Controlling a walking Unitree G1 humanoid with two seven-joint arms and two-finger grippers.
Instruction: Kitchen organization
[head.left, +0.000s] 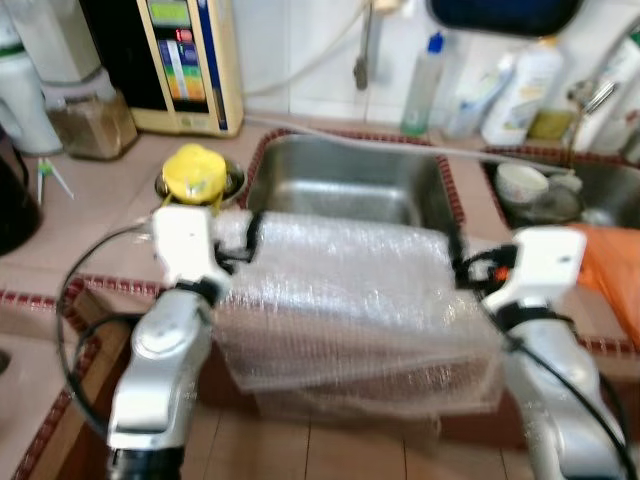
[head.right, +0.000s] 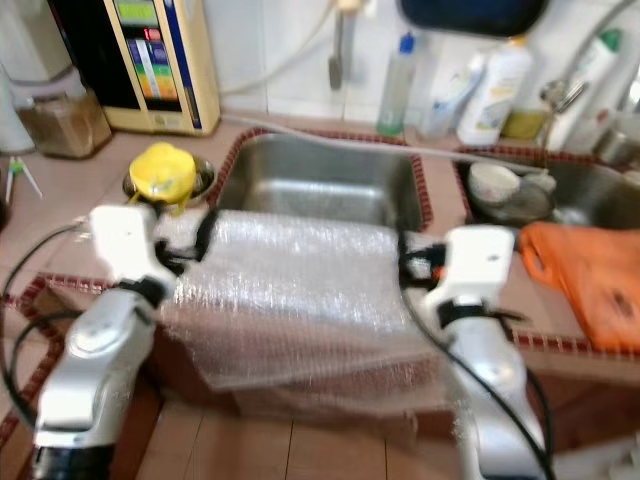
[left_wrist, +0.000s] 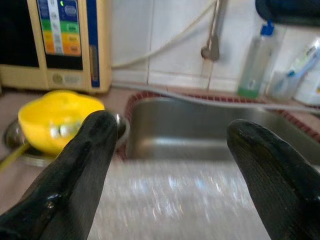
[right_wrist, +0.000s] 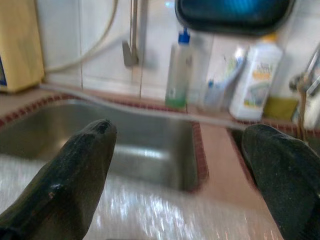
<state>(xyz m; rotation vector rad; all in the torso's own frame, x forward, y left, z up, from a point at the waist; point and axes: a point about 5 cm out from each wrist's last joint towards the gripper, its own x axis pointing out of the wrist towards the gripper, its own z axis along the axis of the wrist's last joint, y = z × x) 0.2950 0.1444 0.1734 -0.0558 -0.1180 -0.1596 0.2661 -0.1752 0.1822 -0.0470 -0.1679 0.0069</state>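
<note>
So the bubble wrap (head.left: 345, 300) is draped over the counter's front edge, at 6 o'clock from the sink (head.left: 350, 175). My left gripper (left_wrist: 170, 150) and right gripper (right_wrist: 177, 160) both gape wide over it, gripping nothing.

Both silver arms reach forward side by side, forearms roughly parallel and angled upward from the bottom of the head views, each ending in a white wrist housing. Black cables loop along both arms. The left end effector (left_wrist: 170, 150) has its two long black fingers (left_wrist: 82, 165) spread wide apart. The right end effector (right_wrist: 180, 155) likewise holds its black fingers (right_wrist: 75, 170) well apart.
</note>
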